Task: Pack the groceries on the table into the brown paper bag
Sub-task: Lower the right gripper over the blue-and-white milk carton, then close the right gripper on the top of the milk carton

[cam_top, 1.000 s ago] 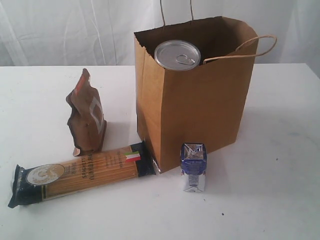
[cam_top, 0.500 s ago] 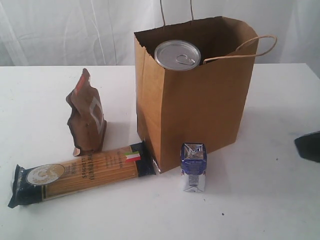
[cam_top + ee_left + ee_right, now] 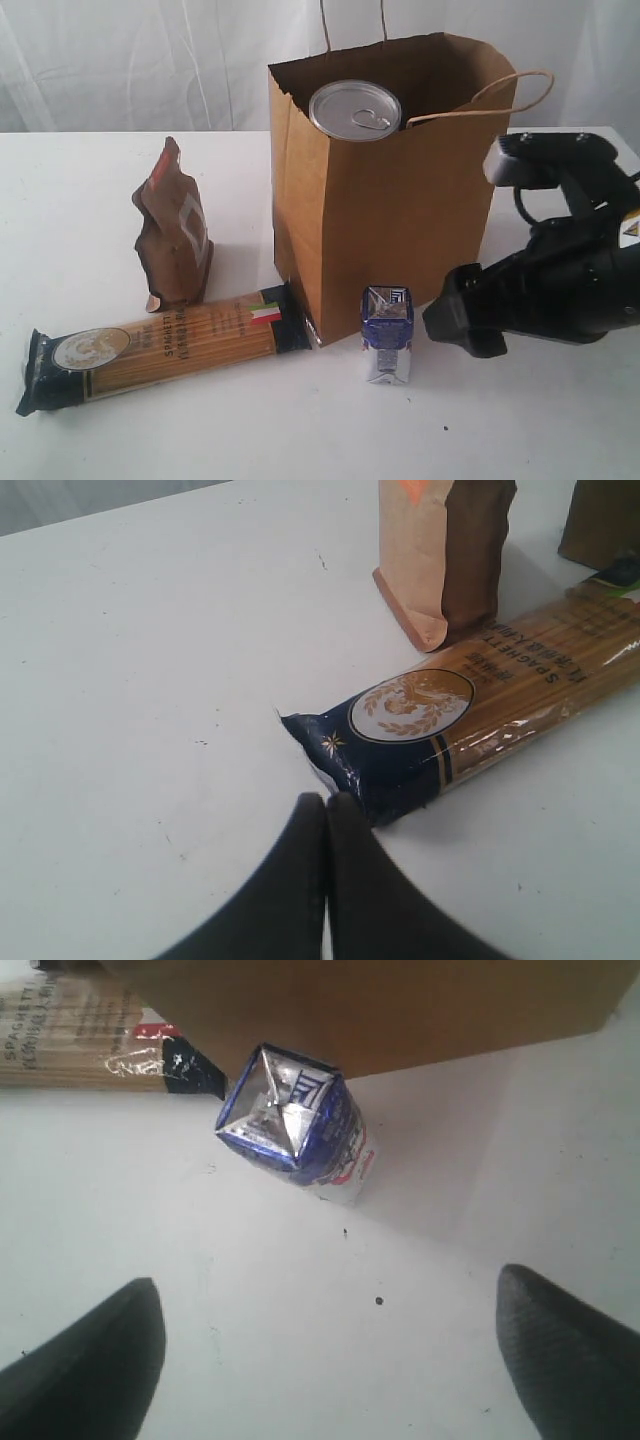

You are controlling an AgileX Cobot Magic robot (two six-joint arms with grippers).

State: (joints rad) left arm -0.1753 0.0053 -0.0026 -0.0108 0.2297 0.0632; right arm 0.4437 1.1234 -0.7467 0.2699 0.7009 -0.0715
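Hovering above the bench (image 3: 90, 440), the right claw (image 3: 325, 1355) is held spread wide and empty, with the small blue carton (image 3: 292, 1125) just beyond its fingers. The left claw (image 3: 325, 815) is pressed closed on nothing beside the spaghetti packet (image 3: 470, 730). The silver can (image 3: 355, 109) is seen inside the brown paper bag (image 3: 400, 220); carton, packet and brown pouch (image 3: 173, 228) are yet to be packed. The carton stands upright at the bag's near corner. The packet lies flat, its long axis running from the left claw toward the bag's base.
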